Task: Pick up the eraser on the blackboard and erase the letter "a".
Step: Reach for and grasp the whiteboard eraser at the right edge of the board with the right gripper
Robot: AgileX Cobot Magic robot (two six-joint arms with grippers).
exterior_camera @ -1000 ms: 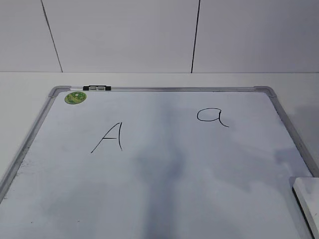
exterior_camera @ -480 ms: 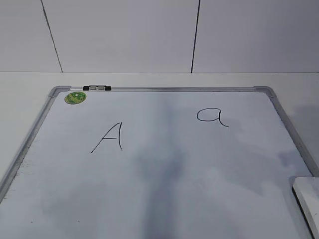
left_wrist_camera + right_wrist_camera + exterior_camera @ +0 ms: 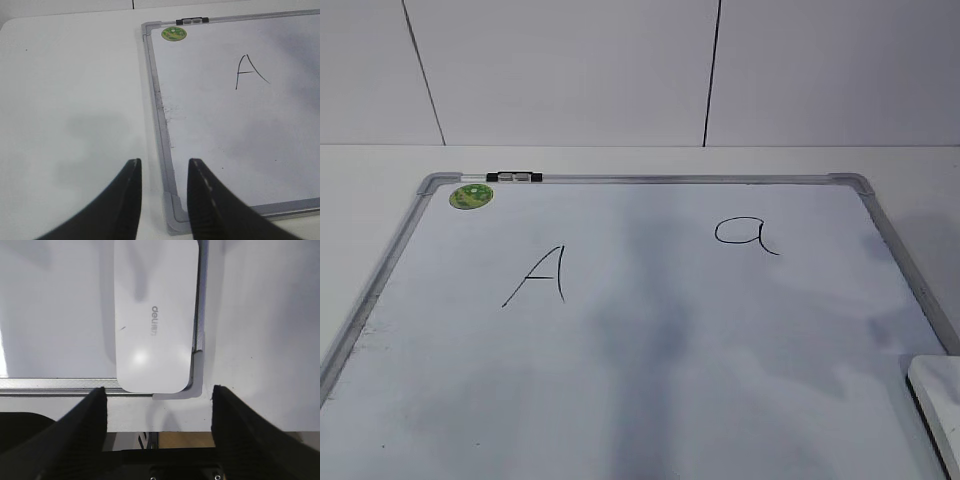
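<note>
Nearest, the white rounded plastic eraser [image 3: 155,315] (small grey lettering on top) lies flat in the near right corner of the big white dry-erase blackboard [image 3: 650,400] with its silver-grey frame. Above it hangs the right gripper [image 3: 159,410], jaws spread wide. Off the board's left corner, over the pale tabletop [image 3: 70,100], the left gripper [image 3: 162,192] is parted, empty. Further back sits the handwritten black letter "a" [image 3: 747,235], then a white panelled wall [image 3: 570,70].

White eraser [image 3: 154,315] (grey marking), silver-framed white blackboard [image 3: 650,180]
</note>
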